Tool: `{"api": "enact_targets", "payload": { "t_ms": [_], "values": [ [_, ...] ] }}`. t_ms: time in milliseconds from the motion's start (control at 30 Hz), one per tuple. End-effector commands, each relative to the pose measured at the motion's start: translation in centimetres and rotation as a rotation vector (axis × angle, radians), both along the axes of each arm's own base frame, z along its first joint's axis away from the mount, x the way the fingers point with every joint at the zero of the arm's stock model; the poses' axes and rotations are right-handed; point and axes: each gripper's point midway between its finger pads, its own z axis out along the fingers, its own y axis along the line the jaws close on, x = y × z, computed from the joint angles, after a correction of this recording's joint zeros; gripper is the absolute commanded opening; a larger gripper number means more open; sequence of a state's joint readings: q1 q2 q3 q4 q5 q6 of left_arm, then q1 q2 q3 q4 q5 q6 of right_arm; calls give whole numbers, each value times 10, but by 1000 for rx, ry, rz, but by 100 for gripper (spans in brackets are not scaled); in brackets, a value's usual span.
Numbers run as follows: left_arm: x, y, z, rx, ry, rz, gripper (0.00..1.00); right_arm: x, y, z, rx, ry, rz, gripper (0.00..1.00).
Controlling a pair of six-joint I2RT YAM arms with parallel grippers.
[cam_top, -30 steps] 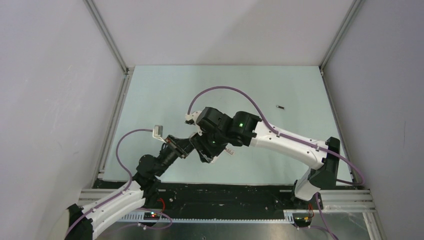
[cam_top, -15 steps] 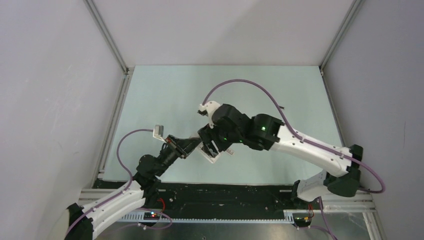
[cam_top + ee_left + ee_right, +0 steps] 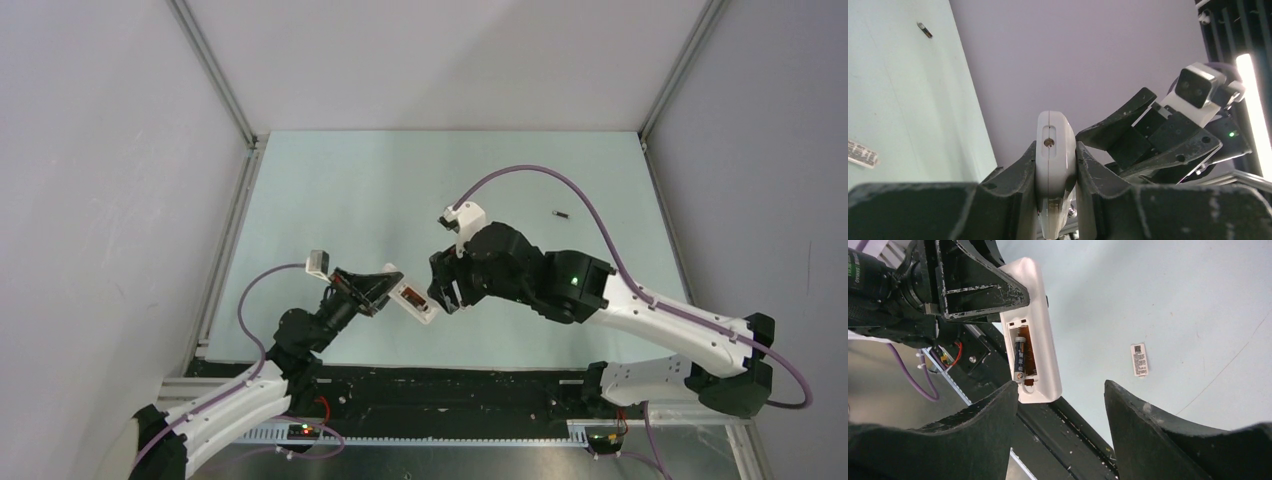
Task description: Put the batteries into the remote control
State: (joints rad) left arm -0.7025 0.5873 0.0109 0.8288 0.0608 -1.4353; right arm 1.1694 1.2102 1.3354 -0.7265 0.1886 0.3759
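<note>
**One battery in, one to go**

The left end effector (image 3: 385,284) is clenched on the remote (image 3: 1034,320). It holds the remote up off the surface (image 3: 330,190), with the open back turned toward the right arm. One battery (image 3: 1019,356) sits seated along one side of the recess. The slot next to it shows bare and brownish, with nothing in it, so half the loading looks done to me.

The second battery (image 3: 562,213) lies on the surface far off to the right, well apart from both arms and with nothing touching it. The right end effector (image 3: 1060,390) hangs just beside the remote, its jaws spread and carrying nothing.

A small pale plate (image 3: 1139,359), likely the cover, lies flat on the surface, apart from the remote.

By my reckoning, what is left is to fetch the far battery and set it in the empty slot. Closing the back may follow, though the task only asks for loading.
</note>
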Motion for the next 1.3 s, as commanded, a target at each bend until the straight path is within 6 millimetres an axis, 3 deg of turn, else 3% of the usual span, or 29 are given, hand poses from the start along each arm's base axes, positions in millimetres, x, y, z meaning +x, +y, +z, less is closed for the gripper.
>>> {"api": "enact_targets", "payload": {
  "t_ms": [0, 167, 433, 600, 833, 1067, 1267],
  "values": [
    [0, 10, -24, -76, 109, 14, 0, 7, 1, 18, 96, -47, -48, 67],
    [4, 17, -20, -150, 163, 38, 0, 9, 4, 23, 141, -54, -55, 69],
    [7, 17, -26, -122, 180, 54, 0, 12, 14, 24, 166, -58, -52, 72],
    [7, 17, -25, -114, 168, 54, 0, 7, 21, 35, 265, -76, -28, 73],
    [4, 15, -24, -101, 155, 43, 0, -1, 22, 29, 316, -66, 23, 77],
    [3, 15, -27, -89, 156, 38, 0, -17, 19, 55, 394, -139, 140, 50],
    [0, 10, -25, -67, 142, 14, 0, -44, 25, 59, 396, -171, 367, 39]
  ]
}}
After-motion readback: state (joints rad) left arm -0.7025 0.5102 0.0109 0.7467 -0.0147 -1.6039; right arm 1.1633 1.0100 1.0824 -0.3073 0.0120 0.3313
